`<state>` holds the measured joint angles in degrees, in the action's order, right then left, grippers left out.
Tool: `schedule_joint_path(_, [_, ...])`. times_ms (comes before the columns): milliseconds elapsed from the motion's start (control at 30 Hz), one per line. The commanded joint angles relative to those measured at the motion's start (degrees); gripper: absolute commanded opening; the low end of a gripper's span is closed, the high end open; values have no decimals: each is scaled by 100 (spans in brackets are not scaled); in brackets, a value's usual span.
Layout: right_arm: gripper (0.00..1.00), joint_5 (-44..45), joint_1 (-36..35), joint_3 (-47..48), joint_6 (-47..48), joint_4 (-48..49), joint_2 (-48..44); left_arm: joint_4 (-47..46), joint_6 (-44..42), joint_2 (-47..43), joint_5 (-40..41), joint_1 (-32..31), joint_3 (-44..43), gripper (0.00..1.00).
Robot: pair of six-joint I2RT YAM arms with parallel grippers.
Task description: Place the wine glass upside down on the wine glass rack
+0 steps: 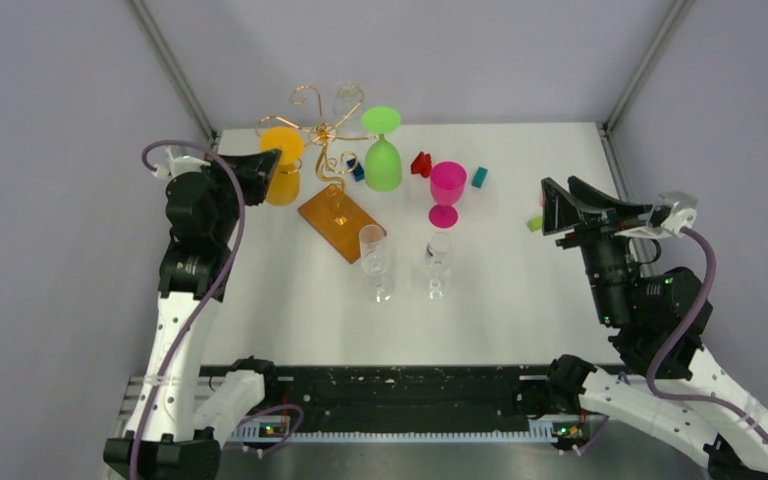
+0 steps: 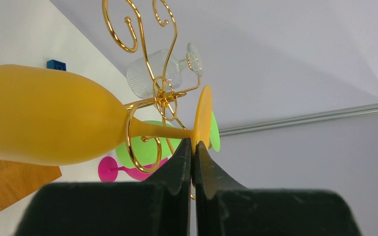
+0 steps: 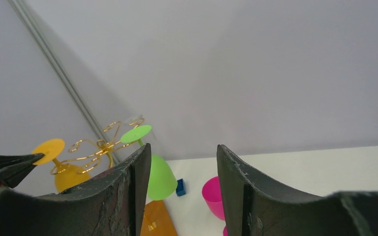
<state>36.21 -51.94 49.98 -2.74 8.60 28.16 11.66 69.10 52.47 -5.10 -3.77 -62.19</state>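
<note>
The opaque orange wine glass (image 2: 44,118), long-bowled with a thin stem and flat foot, hangs bowl-down in a curl of the gold wire wine glass rack (image 2: 165,96), at the far left of the white surface (image 1: 520,290) near the back wall. A green glass (image 1: 383,160) hangs just beside it, with open room to the right. The left claw (image 2: 195,145) pinches the foot's rim, while the right claw (image 3: 182,150) is half wide, holding nothing, well apart.

Gold wire rack (image 1: 325,130), orange-brown wood base (image 1: 352,238). Matte solid colours: orange glass (image 1: 282,165), green glass (image 1: 383,165), pink glass (image 1: 447,185). Two clear glasses (image 1: 374,255); ribbed glass (image 2: 152,73) clear too. Small blue block (image 1: 358,172), red block (image 1: 421,163), teal block (image 1: 479,177), lime block (image 1: 535,223). White table (image 1: 520,300).
</note>
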Motion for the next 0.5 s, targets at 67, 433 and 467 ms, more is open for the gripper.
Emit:
schedule_joint_path(67, [52,26,9,-49,74,177,-31,-59,-13,-263,11,34,93,0])
schedule_joint_path(433, [52,43,14,-44,37,92,-32,-228,174,-238,-494,34,459,0])
schedule_joint_path(467, [52,51,14,-39,36,77,-37,-231,174,-220,-517,34,462,0])
